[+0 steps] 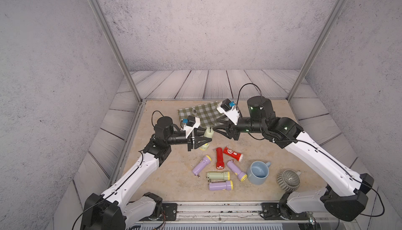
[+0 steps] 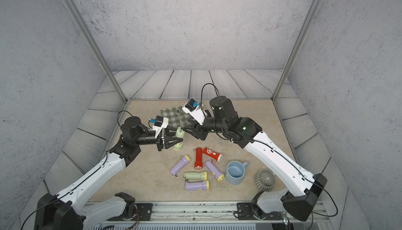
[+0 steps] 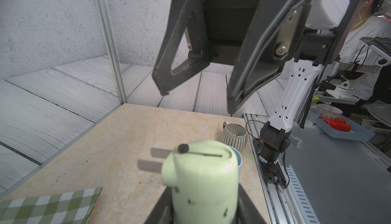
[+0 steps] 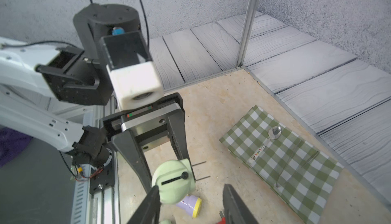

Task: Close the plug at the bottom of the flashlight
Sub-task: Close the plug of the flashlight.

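No legible text on my feeds. One red flashlight carries white round emblem and white strip, unreadable to me. Spoon handle has colourful lettering, too small for me to make out.

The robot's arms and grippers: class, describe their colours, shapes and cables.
The left arm and right arm have white shells and black joints, with thin black cables running along them. The left gripper and right gripper have black triangular open-frame fingers. Each wrist carries a white camera block with a blue connector.
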`<move>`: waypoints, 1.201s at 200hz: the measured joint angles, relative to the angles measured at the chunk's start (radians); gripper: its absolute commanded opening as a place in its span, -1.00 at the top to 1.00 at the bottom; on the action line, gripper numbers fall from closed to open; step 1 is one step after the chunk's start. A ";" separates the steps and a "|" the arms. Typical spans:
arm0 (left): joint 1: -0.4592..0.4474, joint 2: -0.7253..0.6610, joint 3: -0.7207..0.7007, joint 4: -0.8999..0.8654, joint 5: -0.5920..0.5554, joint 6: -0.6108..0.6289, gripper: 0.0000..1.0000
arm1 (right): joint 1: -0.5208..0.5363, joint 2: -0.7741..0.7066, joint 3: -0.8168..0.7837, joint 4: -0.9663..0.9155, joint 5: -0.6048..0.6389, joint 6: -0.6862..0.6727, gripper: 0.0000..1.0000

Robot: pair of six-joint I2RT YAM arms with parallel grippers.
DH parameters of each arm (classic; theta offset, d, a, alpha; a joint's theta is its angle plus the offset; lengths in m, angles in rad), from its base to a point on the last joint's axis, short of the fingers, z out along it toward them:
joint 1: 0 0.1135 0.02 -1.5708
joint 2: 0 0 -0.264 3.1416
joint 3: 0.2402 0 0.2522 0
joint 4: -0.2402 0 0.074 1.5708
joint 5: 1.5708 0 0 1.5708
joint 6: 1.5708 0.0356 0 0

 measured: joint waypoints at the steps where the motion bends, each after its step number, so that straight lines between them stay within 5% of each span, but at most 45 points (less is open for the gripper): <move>1: 0.000 0.000 0.000 0.000 0.000 0.000 1.00 | 0.001 0.001 0.003 -0.004 0.000 -0.003 -0.08; 52: 0.002 0.012 0.000 0.001 0.014 0.000 1.00 | 0.042 0.069 0.085 -0.087 0.016 -0.079 -0.14; 240: 0.004 0.042 0.000 0.000 0.047 -0.011 1.00 | 0.115 0.113 0.087 -0.124 0.116 -0.153 0.29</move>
